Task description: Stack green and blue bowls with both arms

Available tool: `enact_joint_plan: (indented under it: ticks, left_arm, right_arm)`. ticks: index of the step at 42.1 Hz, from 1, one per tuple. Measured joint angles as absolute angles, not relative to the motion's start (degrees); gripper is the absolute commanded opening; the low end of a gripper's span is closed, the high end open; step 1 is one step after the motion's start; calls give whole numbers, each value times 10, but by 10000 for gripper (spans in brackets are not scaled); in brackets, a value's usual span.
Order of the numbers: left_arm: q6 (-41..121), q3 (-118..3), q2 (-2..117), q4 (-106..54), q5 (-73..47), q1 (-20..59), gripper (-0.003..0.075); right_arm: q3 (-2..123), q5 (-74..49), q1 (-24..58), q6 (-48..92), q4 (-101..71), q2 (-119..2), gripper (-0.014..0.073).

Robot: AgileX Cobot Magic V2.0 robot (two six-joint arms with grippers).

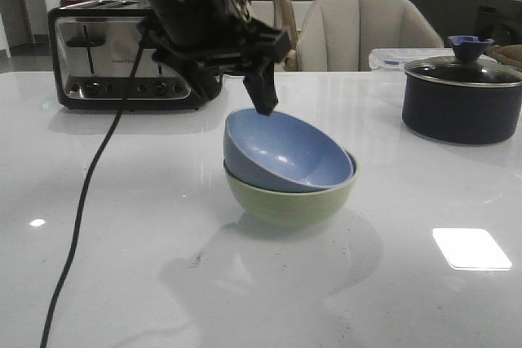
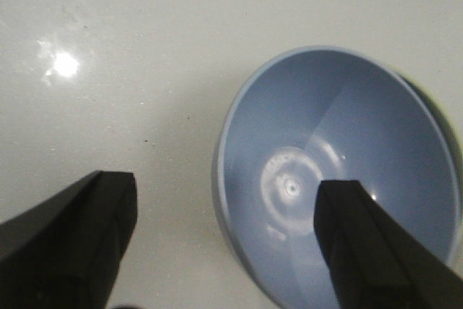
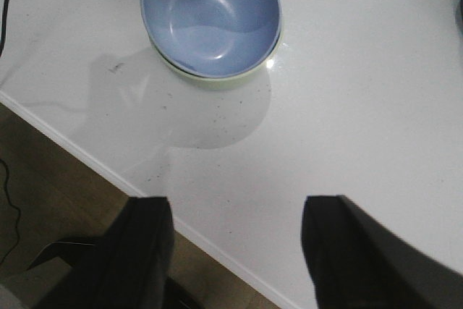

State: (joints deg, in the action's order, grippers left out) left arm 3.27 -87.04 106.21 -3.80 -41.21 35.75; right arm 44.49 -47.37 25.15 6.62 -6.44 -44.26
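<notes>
Now the blue bowl (image 1: pixel 287 152) is seen sitting inside the green bowl (image 1: pixel 294 195) on the white table (image 1: pixel 122 234), though it is tipped, its far rim raised and its mouth turned toward the camera, so the nesting is judged to be made but not level. The left gripper (image 2: pixel 228 233) is held just above the raised rim, its jaws spread wide and nothing gripped between them; in the left wrist view one finger (image 2: pixel 376 244) is laid over the blue hollow while the other hangs over bare table beside the bowl. Whether that fingertip is touching the rim cannot be told from the front view. The right gripper (image 3: pixel 235 251) is held well back from the pair, near the table's edge, likewise released and empty, with both bowls seen far ahead of its fingers. A toaster (image 1: pixel 122 55) is seen behind the left arm and a dark lidded pot (image 1: pixel 461 99) well off to the right arm's side, neither involved. The stacking is judged nearly done: what is left, it seems, is for the arms to be drawn clear.
</notes>
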Motion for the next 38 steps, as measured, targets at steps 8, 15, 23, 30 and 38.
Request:
enact_joint_plan:
  ticks: [8,15,23,30,38]
  left_arm:
    - [33,-853,955,-37,-456,358,573]
    - [33,-779,856,-37,-459,358,573]
    - [33,-680,730,-37,-462,358,573]
    - [33,-588,606,-37,-463,358,573]
    - [33,-501,480,-37,-467,358,573]
  right_arm:
    - [445,-474,252,66,-64,-443,503]
    - [445,-474,252,66,-64,-443,503]
    - [445,-474,252,66,-64,-443,503]
    - [445,-474,252,66,-64,-443,503]
    - [445,-474,252,66,-60,-443,503]
